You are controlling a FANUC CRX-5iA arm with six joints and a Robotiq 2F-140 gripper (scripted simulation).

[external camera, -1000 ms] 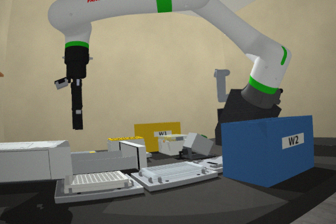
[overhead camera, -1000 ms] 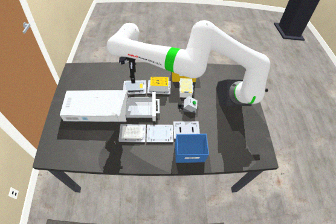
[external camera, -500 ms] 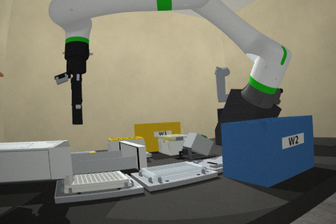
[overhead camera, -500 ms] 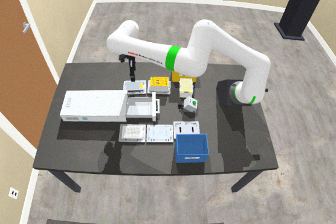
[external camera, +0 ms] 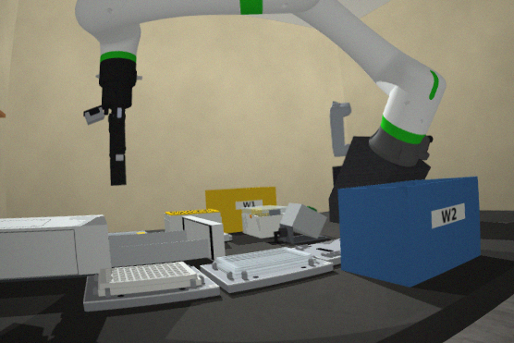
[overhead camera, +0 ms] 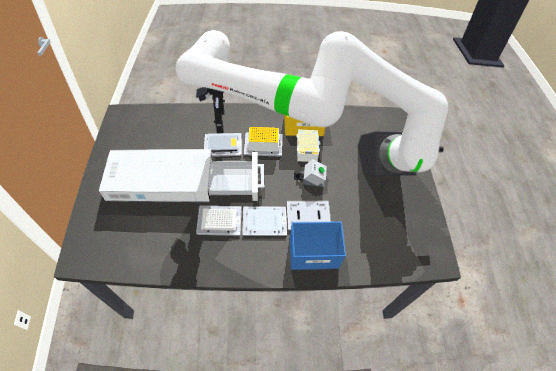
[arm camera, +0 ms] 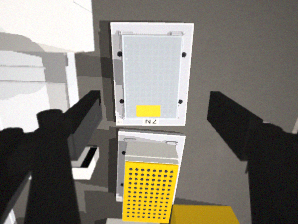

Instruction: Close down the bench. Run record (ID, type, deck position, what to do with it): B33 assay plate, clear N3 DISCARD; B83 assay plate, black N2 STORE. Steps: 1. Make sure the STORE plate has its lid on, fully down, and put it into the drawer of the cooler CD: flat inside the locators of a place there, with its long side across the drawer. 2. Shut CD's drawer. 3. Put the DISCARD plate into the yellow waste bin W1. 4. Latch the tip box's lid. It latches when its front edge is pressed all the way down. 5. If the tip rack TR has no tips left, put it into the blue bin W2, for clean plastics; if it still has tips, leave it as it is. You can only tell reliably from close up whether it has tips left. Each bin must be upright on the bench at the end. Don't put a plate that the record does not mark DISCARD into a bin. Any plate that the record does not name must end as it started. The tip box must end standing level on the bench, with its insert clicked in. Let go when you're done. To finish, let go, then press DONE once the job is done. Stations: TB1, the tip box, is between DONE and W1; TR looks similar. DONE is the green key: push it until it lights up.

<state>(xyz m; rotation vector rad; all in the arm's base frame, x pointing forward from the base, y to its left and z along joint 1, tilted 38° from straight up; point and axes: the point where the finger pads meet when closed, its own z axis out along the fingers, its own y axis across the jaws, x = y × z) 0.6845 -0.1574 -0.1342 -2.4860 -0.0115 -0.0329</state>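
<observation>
My gripper (overhead camera: 218, 120) hangs high above the back of the bench, open and empty; it also shows in the exterior view (external camera: 117, 174). In the wrist view the two black fingers frame the nest marked N2, where a plate under a grey lid with a yellow tag (arm camera: 151, 77) lies flat; the same plate shows from above (overhead camera: 222, 144). The clear plate (overhead camera: 264, 220) lies on its nest in the front row. The cooler (overhead camera: 155, 175) has its drawer (overhead camera: 235, 178) pulled open and empty. The yellow bin W1 (external camera: 240, 203) and the blue bin W2 (overhead camera: 317, 244) stand upright.
A rack with a yellow perforated top (arm camera: 150, 192) sits right beside N2. The tip box (overhead camera: 308, 144) stands in front of W1, with the green-topped key (overhead camera: 315, 173) before it. A white well plate (overhead camera: 218, 219) and an empty nest (overhead camera: 308, 213) are in the front row.
</observation>
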